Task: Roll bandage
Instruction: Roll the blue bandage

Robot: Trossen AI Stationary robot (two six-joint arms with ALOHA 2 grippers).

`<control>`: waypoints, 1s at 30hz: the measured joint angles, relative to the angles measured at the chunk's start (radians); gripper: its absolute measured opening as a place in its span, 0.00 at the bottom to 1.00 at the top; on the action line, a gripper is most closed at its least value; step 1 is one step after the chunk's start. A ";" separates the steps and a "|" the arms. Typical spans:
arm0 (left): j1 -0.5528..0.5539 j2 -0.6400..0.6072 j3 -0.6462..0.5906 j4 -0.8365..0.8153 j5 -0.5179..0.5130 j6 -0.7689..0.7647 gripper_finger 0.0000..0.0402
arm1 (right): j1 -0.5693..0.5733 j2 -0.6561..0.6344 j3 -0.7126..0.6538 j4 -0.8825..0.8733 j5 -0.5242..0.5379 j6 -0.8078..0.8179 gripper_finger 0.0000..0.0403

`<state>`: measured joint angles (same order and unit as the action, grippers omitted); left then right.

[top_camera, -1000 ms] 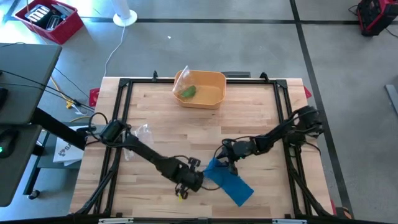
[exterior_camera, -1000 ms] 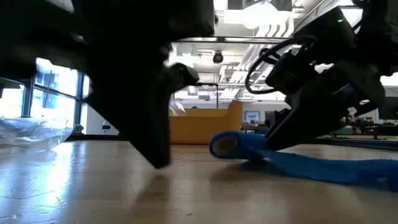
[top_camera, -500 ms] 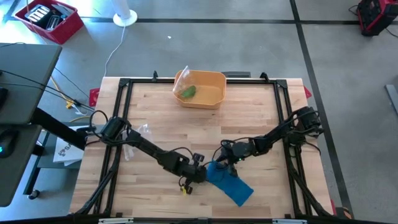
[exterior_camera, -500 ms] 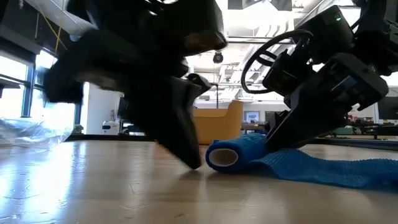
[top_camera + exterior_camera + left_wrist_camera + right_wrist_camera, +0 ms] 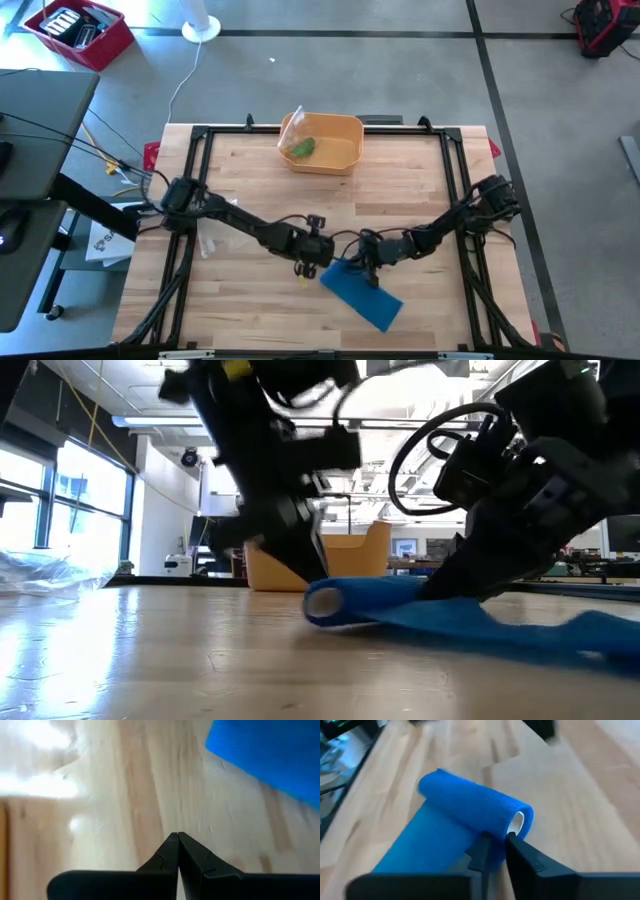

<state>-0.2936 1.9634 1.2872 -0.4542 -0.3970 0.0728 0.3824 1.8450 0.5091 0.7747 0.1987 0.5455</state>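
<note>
A blue bandage lies near the table's front middle. Its rolled end (image 5: 337, 271) (image 5: 328, 603) (image 5: 470, 800) has a white core, and its loose strip (image 5: 368, 300) (image 5: 520, 630) lies flat on the wood toward the near right. My right gripper (image 5: 358, 262) (image 5: 496, 839) comes in low from the right and is closing on the roll's end. My left gripper (image 5: 309, 262) (image 5: 177, 836) is shut. It hangs over bare wood just left of the roll, with the bandage's edge (image 5: 270, 755) apart from its tips. My right gripper is closing on the roll at its end by the white core (image 5: 518, 820). One finger (image 5: 481, 847) lies on the blue outer wall and the other (image 5: 516, 845) is at the core's mouth. The fingers slant down from the table's right. The roll rests on the wood, the strip trailing from it.
An orange bin (image 5: 345, 155) with a green thing inside stands at the far middle. A clear plastic bag (image 5: 215, 225) (image 5: 50, 570) lies at the left. A black frame (image 5: 455, 180) runs around the tabletop. Bare wood lies between the bin and the arms.
My left gripper, still shut, has swung from the roll's near left side toward the far edge and risen a little. My right gripper has nearly shut on the roll's end and turned at the wrist. The roll has slid slightly toward the table's left.
</note>
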 joint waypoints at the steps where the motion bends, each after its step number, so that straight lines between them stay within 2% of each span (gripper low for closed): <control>1: -0.007 -0.019 0.000 -0.031 0.015 -0.019 0.00 | 0.006 0.000 0.000 0.000 0.029 0.008 0.04; 5: -0.075 -0.067 0.000 -0.153 0.139 -0.119 0.00 | 0.023 0.000 0.000 -0.006 0.156 0.060 0.01; 6: -0.099 -0.071 0.000 -0.176 0.144 -0.151 0.00 | 0.027 0.000 0.000 -0.009 0.189 0.079 0.01; 9: -0.170 -0.065 -0.006 -0.236 0.040 -0.262 0.00 | 0.044 0.000 0.000 -0.008 0.276 0.088 0.00; 11: -0.206 -0.066 -0.045 -0.214 -0.062 -0.356 0.00 | 0.060 0.000 0.000 -0.008 0.343 0.119 0.00; 13: -0.240 -0.078 -0.124 -0.151 -0.116 -0.464 0.00 | 0.077 0.000 0.000 -0.007 0.398 0.155 0.00; 15: -0.270 -0.107 -0.236 0.015 -0.130 -0.528 0.00 | 0.095 0.000 0.000 -0.007 0.431 0.173 0.00; 17: -0.291 -0.155 -0.374 0.265 -0.142 -0.567 0.00 | 0.114 0.000 0.000 -0.007 0.447 0.176 0.00; 21: -0.272 -0.228 -0.669 0.950 -0.127 -0.619 0.00 | 0.145 0.000 0.000 -0.007 0.447 0.169 0.00; 23: -0.252 -0.225 -0.767 1.238 -0.076 -0.614 0.00 | 0.152 0.000 0.000 -0.007 0.444 0.154 0.01; 25: -0.234 -0.222 -0.812 1.348 -0.004 -0.617 0.00 | 0.154 -0.003 0.000 -0.008 0.433 0.146 0.04; 30: -0.200 -0.221 -0.784 1.231 0.026 -0.674 0.00 | 0.136 -0.024 0.000 -0.002 0.356 0.128 0.21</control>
<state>-0.4940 1.7428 0.5033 0.7768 -0.3714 -0.6015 0.5183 1.8211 0.5095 0.7725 0.5543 0.6736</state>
